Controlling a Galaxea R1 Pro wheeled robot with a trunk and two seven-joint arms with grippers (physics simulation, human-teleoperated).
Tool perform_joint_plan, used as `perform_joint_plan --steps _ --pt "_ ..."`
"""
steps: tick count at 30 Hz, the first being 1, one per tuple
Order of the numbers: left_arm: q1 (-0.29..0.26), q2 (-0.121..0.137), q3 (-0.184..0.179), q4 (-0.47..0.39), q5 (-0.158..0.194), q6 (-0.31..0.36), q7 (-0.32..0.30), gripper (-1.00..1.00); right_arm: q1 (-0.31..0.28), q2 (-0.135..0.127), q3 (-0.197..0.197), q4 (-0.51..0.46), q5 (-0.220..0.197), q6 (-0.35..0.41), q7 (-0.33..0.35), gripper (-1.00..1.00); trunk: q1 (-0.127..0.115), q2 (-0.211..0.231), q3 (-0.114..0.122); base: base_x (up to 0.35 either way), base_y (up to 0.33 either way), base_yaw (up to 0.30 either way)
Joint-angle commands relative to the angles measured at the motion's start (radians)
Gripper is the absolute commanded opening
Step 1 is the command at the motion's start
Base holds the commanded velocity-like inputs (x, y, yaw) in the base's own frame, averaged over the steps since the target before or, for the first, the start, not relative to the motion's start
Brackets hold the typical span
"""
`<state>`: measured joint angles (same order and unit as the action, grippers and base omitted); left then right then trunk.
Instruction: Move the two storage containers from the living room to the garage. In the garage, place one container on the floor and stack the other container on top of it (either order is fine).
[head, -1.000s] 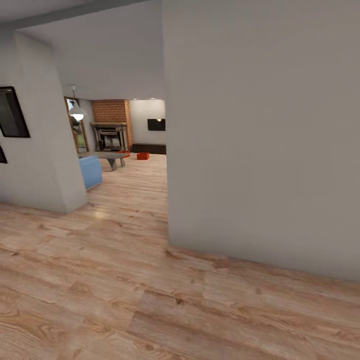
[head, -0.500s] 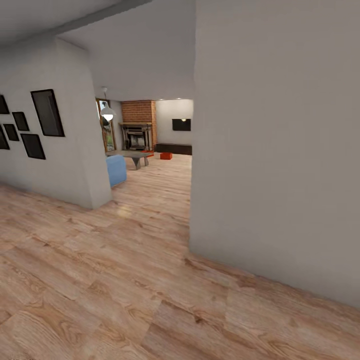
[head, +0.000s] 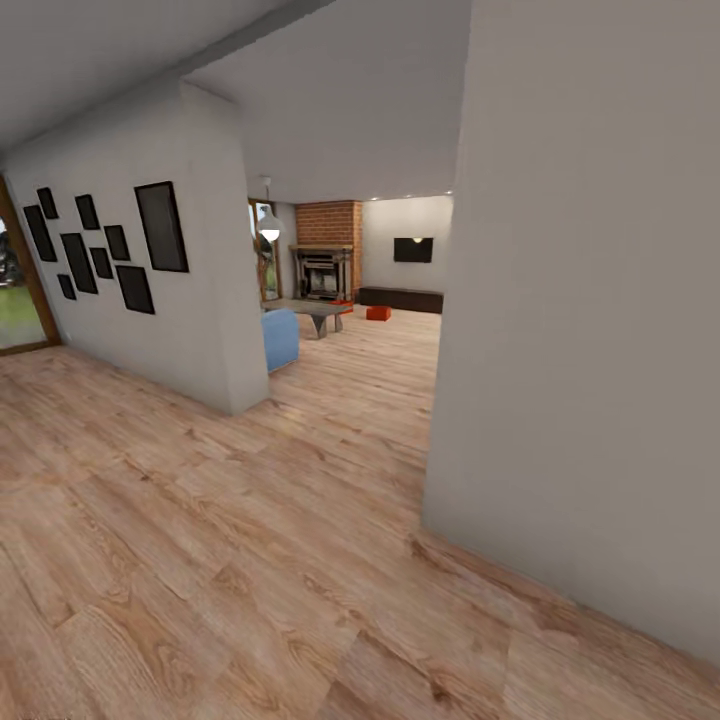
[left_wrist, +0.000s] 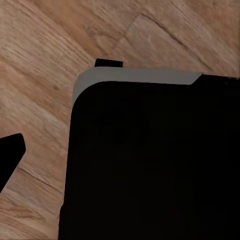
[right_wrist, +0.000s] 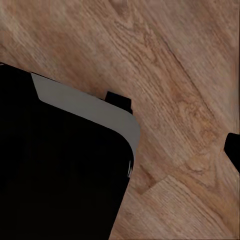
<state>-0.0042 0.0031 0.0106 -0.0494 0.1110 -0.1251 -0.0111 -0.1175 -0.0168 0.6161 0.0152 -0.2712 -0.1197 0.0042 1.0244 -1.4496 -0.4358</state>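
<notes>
Though jaw spread cannot be told for either gripper, two small orange-red rectangular bins (head: 378, 313) are seen far ahead, on light wood-plank flooring (head: 250, 520) beside the brick fireplace (head: 326, 262); neither arm is judged nearer.

Storage containers (head: 378, 313): tiny, far off by the fireplace (head: 324, 274); details unreadable.
Second container (head: 343, 303): partly hidden behind the coffee table (head: 318, 312).
</notes>
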Motion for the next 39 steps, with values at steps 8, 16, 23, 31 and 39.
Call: perform_joint_plan --steps 8,16,23,31,39 --pt "0.000 0.000 0.000 0.000 0.009 -0.002 -0.001 1.00 -0.001 0.000 0.008 0.002 -0.009 -0.005 0.000 1.00 0.001 0.000 -0.001 0.323 0.000 0.300" --pt "0.000 0.000 0.000 0.000 0.009 -0.002 -0.001 1.00 -0.001 0.000 0.009 0.002 -0.008 -0.005 0.001 1.00 0.001 0.000 -0.001 0.323 0.000 0.208" --pt "0.000 0.000 0.000 0.000 0.009 -0.001 -0.001 1.00 -0.001 0.000 0.009 0.002 -0.008 -0.005 0.002 1.00 0.001 0.000 -0.001 0.323 0.000 0.014" --pt "0.000 0.000 0.000 0.000 0.009 -0.001 -0.001 1.00 -0.001 0.000 0.008 0.002 -0.008 -0.005 0.002 1.00 0.001 0.000 -0.001 0.323 0.000 0.001" --pt "0.000 0.000 0.000 0.000 0.009 -0.001 -0.001 1.00 -0.001 0.001 0.009 0.002 -0.009 -0.005 0.002 1.00 0.001 0.000 -0.001 0.323 0.000 0.000"
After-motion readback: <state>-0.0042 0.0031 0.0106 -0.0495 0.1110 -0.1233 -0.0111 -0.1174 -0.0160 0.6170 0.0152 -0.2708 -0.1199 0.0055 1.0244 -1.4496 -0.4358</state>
